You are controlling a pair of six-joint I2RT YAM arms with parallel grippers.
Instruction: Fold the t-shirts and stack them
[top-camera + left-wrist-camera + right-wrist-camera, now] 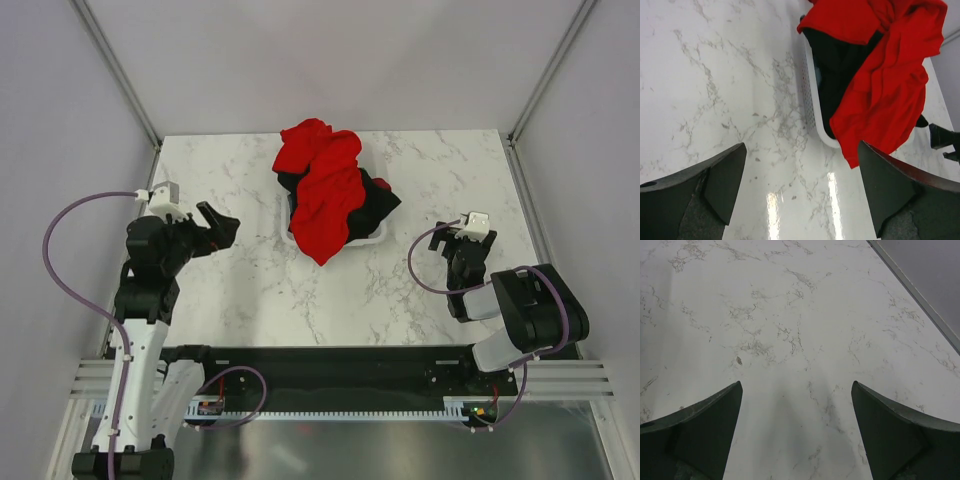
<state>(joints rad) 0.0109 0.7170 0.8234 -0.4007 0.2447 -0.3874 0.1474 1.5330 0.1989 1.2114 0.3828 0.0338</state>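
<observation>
Marble table (240, 290): t-shirts (325, 195) heaped between left hand (801, 144) and right hand (796, 385), both wide.

Red t-shirt (325, 190) bright solid red. Black t-shirts (835, 70) under it plain black, folds lost in dark. Tub (809, 95) white, fine grid of holes on side. Tabletop (230, 290) white marble look, grey veins edge to edge. Cables (46, 245) purple. Left gripper (801, 145), right gripper (796, 384) dark grey, maybe slight green tint, hard to call.
</observation>
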